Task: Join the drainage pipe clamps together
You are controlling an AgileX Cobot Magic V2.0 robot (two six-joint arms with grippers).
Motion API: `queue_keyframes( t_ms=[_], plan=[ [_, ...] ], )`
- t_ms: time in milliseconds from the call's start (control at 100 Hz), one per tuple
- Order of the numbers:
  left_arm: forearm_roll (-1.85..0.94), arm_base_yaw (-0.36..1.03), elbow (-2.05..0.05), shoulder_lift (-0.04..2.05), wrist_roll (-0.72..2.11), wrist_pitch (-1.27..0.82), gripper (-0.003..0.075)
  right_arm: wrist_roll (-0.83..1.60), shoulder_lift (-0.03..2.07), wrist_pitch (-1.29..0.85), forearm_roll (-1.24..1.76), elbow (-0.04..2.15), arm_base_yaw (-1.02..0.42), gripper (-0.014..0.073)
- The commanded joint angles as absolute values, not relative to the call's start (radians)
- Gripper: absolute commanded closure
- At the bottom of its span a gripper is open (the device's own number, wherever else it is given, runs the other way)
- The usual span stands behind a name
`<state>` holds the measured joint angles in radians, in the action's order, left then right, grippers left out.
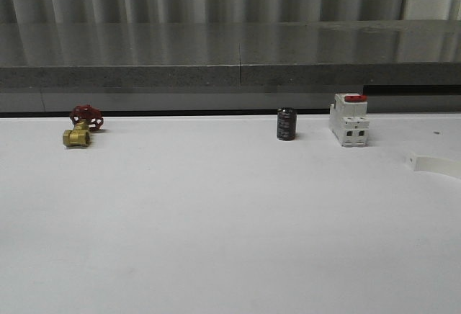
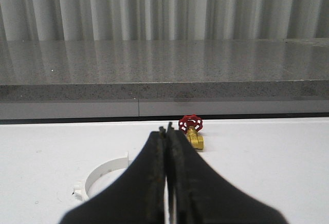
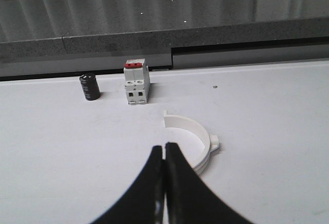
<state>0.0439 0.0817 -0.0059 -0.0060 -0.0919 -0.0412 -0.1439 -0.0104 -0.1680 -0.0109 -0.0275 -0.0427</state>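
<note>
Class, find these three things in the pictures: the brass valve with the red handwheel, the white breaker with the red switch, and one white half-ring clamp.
brass valve (image 1: 76, 137), front view, on its brass body.
breaker (image 1: 349, 121), front view, middle of its white case.
half-ring clamp (image 3: 200, 137), right wrist view, on its curved band.

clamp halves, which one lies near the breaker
The clamp half by the right gripper; the breaker stands just beyond it. The other half lies near the brass valve.

front view forward, low wrist views

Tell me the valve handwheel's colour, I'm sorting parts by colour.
Red, on a brass-yellow body: the valve handwheel shows best in the left wrist view.
</note>
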Motion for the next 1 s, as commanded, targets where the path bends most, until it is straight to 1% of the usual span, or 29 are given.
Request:
queue_keyframes(
  t_ms=[0,400,600,740,990],
  plan=[
    [0.04,0.079,0.03,-0.036,-0.091,0.028,0.074,-0.138,-0.031,-0.088,-0.012,-0.013,-0.041,0.0662],
    [0.05,0.079,0.025,-0.036,-0.091,0.026,0.074,-0.138,-0.031,-0.088,-0.012,-0.013,-0.041,0.0662],
    [0.046,0.079,-0.059,-0.032,-0.091,0.012,0.074,-0.138,-0.031,-0.088,-0.012,-0.013,-0.041,0.0662],
    [0.032,0.079,-0.207,0.026,-0.091,-0.125,0.074,-0.138,-0.031,-0.088,-0.012,-0.013,-0.041,0.0662],
    [0.03,0.079,-0.491,0.235,-0.091,-0.469,0.074,-0.138,-0.031,-0.088,-0.012,-0.013,-0.041,0.0662]
  ],
)
